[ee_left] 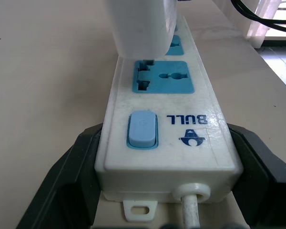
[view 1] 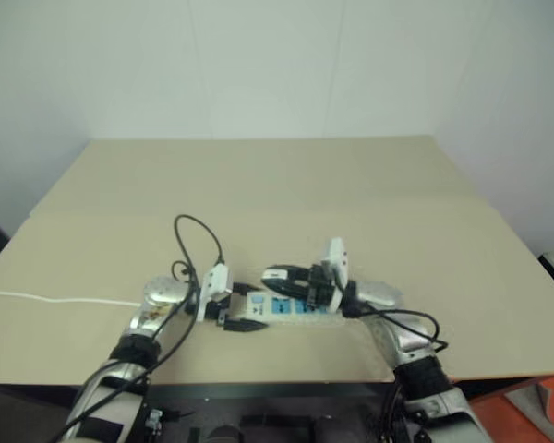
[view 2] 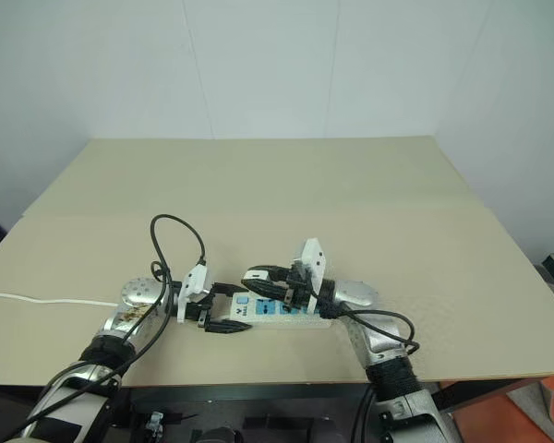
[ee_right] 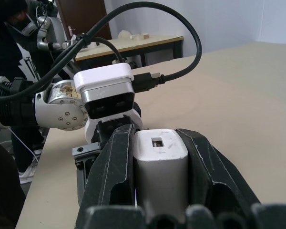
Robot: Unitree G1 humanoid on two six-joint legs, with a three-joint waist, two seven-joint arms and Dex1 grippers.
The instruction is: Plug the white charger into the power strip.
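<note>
Left hand (ee_left: 169,191) has its black fingers clamped on the switch end of the long white plastic power strip (ee_left: 169,124) with blue sockets, lying near the front of the beige desk (view 1: 351,185). Right hand (ee_right: 160,157) pinches the small white cube charger (ee_right: 160,167), sitting right over the strip's sockets.

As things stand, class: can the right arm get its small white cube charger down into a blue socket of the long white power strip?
Probably yes. The right pincer grips the small white cube charger just above the long white power strip, the left pincer steadies the strip's switch end, and nothing covers the blue socket below.
</note>
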